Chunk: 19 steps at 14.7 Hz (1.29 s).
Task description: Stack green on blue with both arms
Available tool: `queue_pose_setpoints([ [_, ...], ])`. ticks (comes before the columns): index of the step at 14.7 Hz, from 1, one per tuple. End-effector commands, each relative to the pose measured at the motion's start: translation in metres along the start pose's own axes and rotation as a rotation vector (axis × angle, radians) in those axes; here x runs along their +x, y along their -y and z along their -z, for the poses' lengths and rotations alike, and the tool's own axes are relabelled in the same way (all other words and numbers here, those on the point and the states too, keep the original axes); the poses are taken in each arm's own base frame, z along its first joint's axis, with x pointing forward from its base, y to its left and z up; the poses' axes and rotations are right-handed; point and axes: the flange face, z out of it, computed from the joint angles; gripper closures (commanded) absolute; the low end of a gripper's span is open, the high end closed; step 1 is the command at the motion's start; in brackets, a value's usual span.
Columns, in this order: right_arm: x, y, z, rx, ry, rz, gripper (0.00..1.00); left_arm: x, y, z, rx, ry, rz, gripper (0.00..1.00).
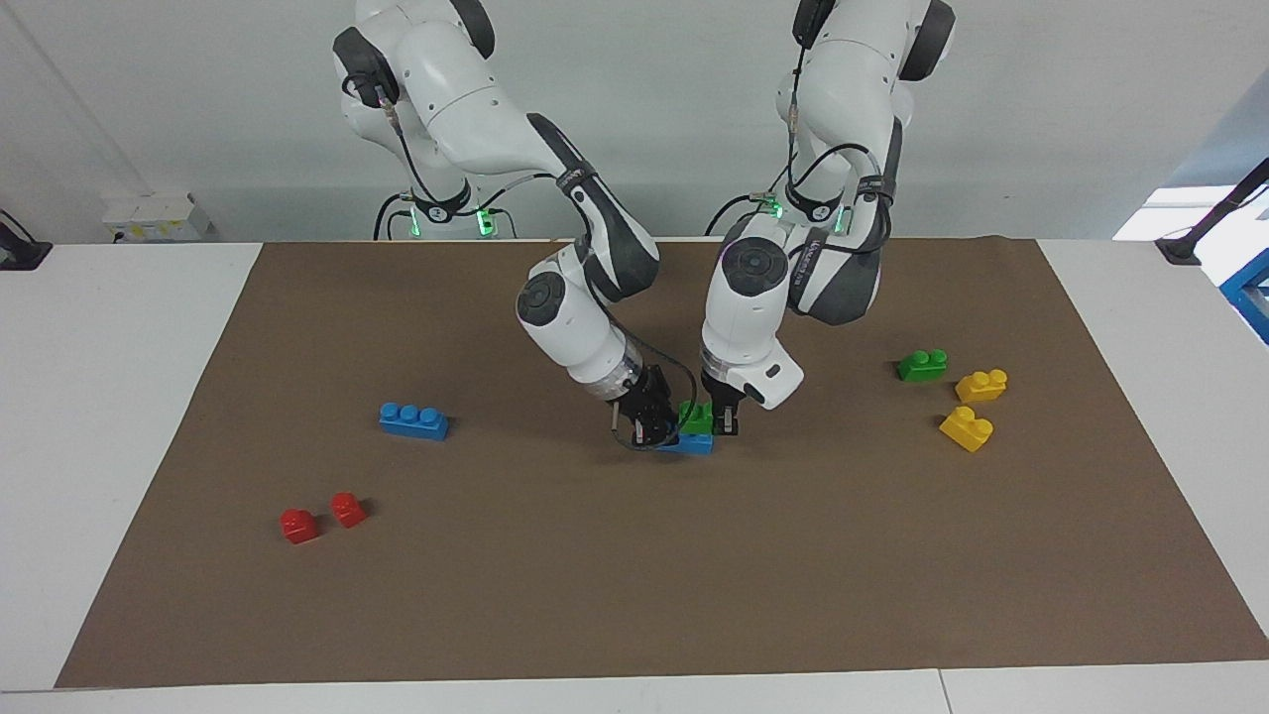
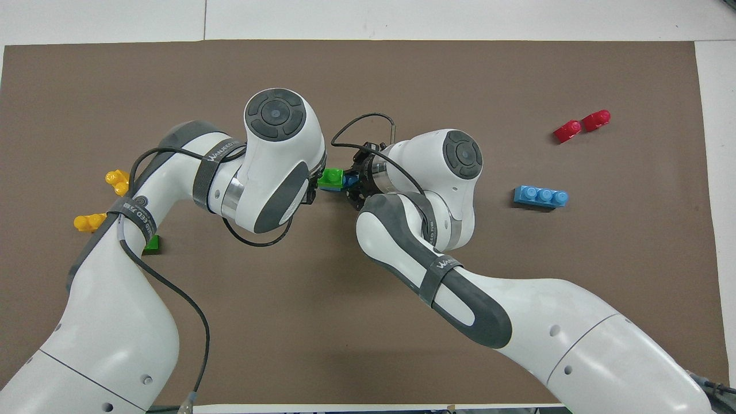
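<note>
A green two-stud brick [image 1: 696,416] sits on a blue brick [image 1: 692,444] at the middle of the brown mat. The pair also shows in the overhead view, green [image 2: 331,177] over blue [image 2: 349,180]. My left gripper [image 1: 725,420] is down at the green brick, at its end toward the left arm, and shut on it. My right gripper [image 1: 646,426] is low at the blue brick's other end and shut on it. The hands hide much of the blue brick. A second blue brick [image 1: 413,420] lies loose toward the right arm's end. A second green brick [image 1: 921,366] lies toward the left arm's end.
Two yellow bricks [image 1: 981,385] [image 1: 967,428] lie beside the second green brick. Two red bricks [image 1: 298,526] [image 1: 347,509] lie farther from the robots than the loose blue brick. The brown mat [image 1: 634,595] covers most of the white table.
</note>
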Motion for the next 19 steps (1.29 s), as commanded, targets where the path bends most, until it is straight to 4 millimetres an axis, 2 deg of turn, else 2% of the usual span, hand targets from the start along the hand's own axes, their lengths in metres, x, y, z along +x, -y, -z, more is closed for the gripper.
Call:
queue_pose_setpoints([
  [1, 0.013, -0.004, -0.003, 0.006, -0.009, 0.011, 0.84, -0.005, 0.004, -0.020, 0.001, -0.024, -0.038, 1.00],
  [11, 0.012, -0.003, -0.002, 0.019, -0.005, 0.008, 0.83, -0.003, 0.013, -0.042, -0.033, -0.032, -0.066, 1.00],
  [14, 0.012, -0.004, -0.002, 0.018, -0.005, 0.006, 0.72, -0.001, 0.008, -0.029, -0.015, -0.051, -0.064, 1.00],
  [16, 0.011, -0.004, -0.003, 0.018, -0.005, 0.008, 0.60, 0.004, 0.003, -0.019, -0.002, -0.069, -0.069, 1.00],
  [17, 0.011, -0.004, -0.003, 0.018, -0.005, 0.008, 0.53, 0.003, 0.003, -0.019, -0.002, -0.068, -0.071, 1.00],
  [19, 0.010, -0.005, -0.003, 0.020, -0.004, 0.011, 0.32, -0.002, 0.005, -0.019, -0.007, -0.063, -0.077, 1.00],
])
